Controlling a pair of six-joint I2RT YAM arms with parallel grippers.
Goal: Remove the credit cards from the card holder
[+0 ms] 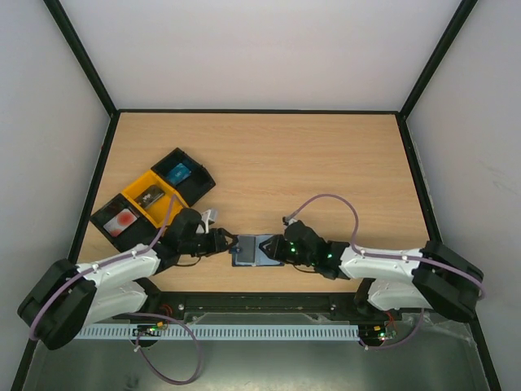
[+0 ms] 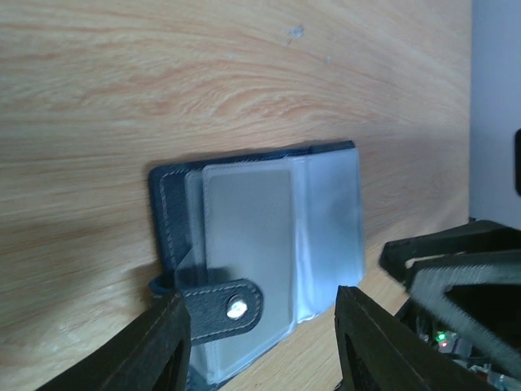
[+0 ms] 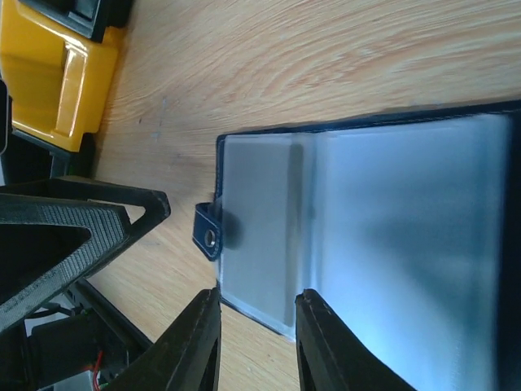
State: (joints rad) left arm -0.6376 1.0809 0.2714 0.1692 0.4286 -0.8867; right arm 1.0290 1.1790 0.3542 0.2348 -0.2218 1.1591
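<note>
You've got the wallet open at the bench's near edge, left claw spread astride its tab, right claw narrowly parted over it.

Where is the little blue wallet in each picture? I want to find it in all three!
Top external: the card holder lies open, low in the middle of the picture.
Left wrist: the card holder is in the middle, reaching down to the bottom edge.
Right wrist: the card holder fills the middle and right side.
Shared landmark: its closure tab with a metal snap, lower left in the left wrist view, left of centre in the right wrist view; small, at the card holder's left end, from above.
</note>
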